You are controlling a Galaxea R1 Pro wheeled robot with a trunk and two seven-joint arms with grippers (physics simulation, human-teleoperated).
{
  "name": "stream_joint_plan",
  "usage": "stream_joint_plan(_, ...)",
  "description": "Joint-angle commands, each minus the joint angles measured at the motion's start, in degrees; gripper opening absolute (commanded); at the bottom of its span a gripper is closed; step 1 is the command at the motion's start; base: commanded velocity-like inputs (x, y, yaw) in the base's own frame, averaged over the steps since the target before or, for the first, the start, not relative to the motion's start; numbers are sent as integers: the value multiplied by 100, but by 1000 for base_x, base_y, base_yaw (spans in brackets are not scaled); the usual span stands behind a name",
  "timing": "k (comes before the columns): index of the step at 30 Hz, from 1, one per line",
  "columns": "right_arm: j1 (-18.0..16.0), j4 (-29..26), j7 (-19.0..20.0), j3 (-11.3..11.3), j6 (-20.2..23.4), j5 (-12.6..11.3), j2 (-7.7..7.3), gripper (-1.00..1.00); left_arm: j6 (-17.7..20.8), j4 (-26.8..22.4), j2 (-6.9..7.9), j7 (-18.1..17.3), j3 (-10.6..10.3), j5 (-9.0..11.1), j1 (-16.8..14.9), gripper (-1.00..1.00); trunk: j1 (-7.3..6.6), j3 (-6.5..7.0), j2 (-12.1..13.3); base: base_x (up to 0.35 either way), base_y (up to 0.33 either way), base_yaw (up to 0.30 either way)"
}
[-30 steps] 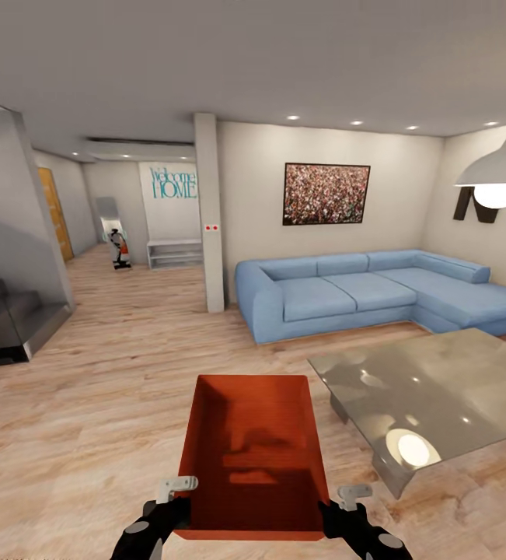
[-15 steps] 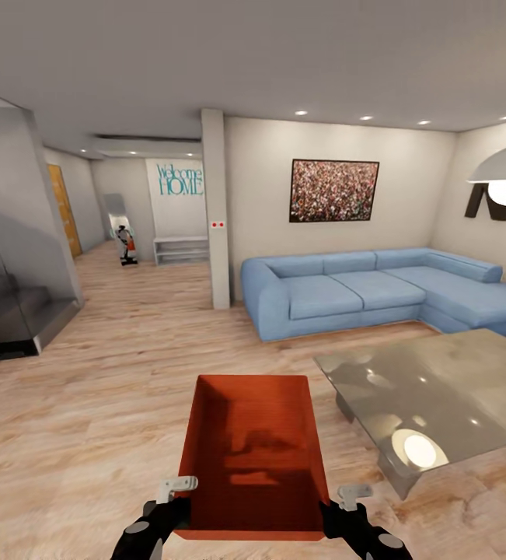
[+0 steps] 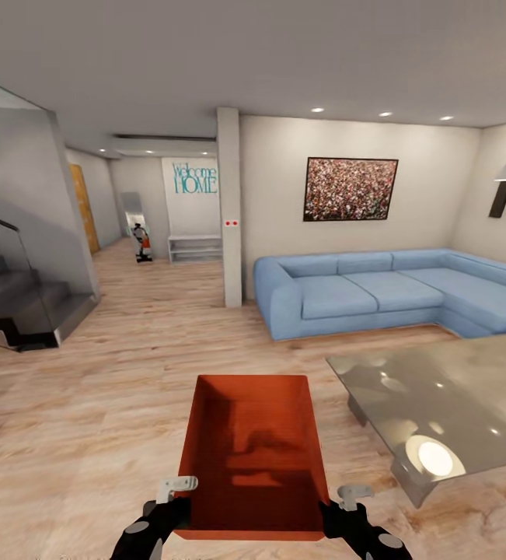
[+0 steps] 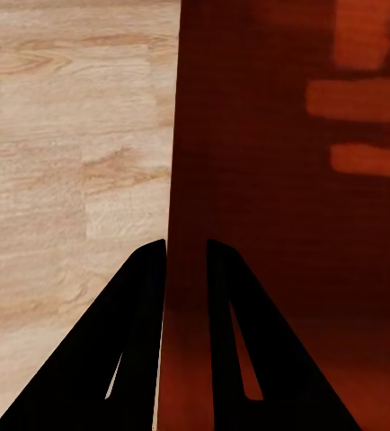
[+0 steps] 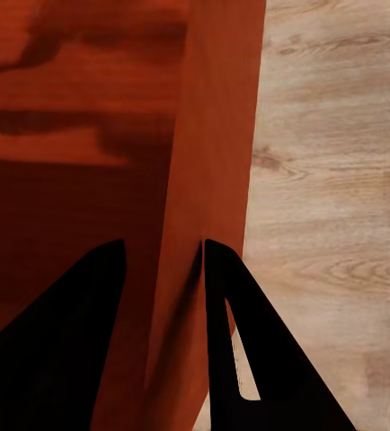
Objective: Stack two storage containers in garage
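One orange-red storage container [image 3: 253,455] is held up in front of me over the light wood planks of the living room. My left gripper [image 3: 176,502] is shut on its left wall, which passes between the two dark fingers [image 4: 146,314] in the left wrist view. My right gripper [image 3: 338,505] is shut on the right wall [image 5: 208,180], with one finger inside the bin and one outside. The container [image 4: 294,180] is empty and level.
A grey glass coffee table [image 3: 439,404] stands close at the right. Behind it is a light-blue sectional sofa [image 3: 385,292]. A white pillar [image 3: 230,206] rises mid-room, a dark staircase [image 3: 19,303] is at the left, and a hallway [image 3: 136,257] leads back between them.
The whole view has shifted: sofa, pillar, picture and table slid to the right, so the camera has turned left. The container and both grippers kept their place in the picture.
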Motion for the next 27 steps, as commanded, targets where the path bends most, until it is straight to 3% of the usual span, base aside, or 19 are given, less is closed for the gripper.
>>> stream_joint_plan(1, -1, 4, 61, 83, -10, -72, -60, -100, 29, -39, 2, -2, 267, 81, -7, -100, 1, -9, -8, 0, 0, 264)
stream_joint_plan(27, -1, 4, 61, 83, -10, -74, -61, -100, 38, -39, 6, -2, 265, 81, -7, -100, 1, -9, -8, 0, 0, 280)
